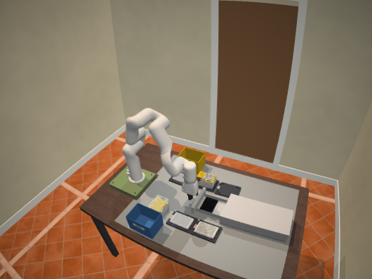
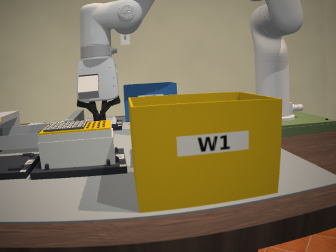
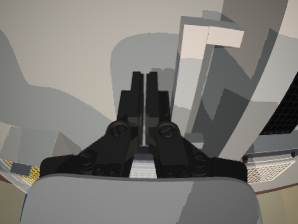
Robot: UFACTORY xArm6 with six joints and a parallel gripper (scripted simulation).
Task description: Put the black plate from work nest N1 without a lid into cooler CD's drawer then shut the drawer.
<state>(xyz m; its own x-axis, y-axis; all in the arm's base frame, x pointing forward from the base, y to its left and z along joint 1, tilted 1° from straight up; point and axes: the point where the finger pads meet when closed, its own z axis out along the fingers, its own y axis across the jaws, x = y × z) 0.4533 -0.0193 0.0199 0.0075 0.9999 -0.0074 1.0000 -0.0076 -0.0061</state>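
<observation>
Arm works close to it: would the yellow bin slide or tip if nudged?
Probably slides. The yellow bin stands on a broad flat base on the smooth grey mat, apparently unfastened. It is open-topped with thin walls, so likely light. A push near the rim could tilt it; a low push should only shift it.

A yellow bin (image 2: pixel 206 149) marked W1 stood near the tabletop's (image 1: pixel 246 252) far edge, and a blue bin (image 1: pixel 144 220) stood at the near one. A tip box (image 2: pixel 75 146) with a yellow top sat in a black nest beside the yellow bin. Two white well plates (image 1: pixel 181 219) (image 1: pixel 206 228) lay side by side in black nests. A brown door (image 1: pixel 255 77) filled the back wall above an orange tiled floor (image 1: pixel 45 242).
</observation>
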